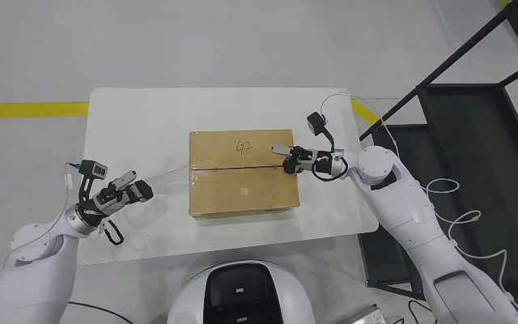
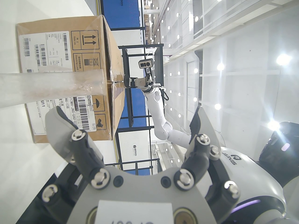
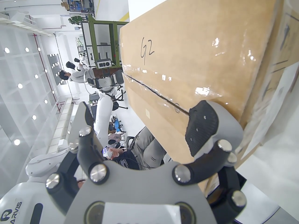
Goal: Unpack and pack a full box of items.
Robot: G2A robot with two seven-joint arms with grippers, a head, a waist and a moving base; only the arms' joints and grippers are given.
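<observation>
A closed cardboard box (image 1: 243,182) marked "G2" sits in the middle of the white table (image 1: 243,109); a seam runs across its top. A strip of clear tape (image 2: 51,87) hangs off the seam's end on the box's labelled side (image 2: 63,54) and stretches past my left gripper. The left gripper (image 1: 133,186) (image 2: 127,115) hovers open beside that side, with nothing between its fingers. My right gripper (image 1: 285,159) (image 3: 140,122) is open at the opposite end of the seam (image 3: 151,89). One of its fingers (image 3: 203,127) rests on the box top at the edge.
A black metal rack (image 1: 453,121) stands just off the table's right side, with white cables (image 1: 441,190) trailing by it. Bare table surface lies behind the box and to its left. A yellow floor line (image 1: 40,108) runs past the far left.
</observation>
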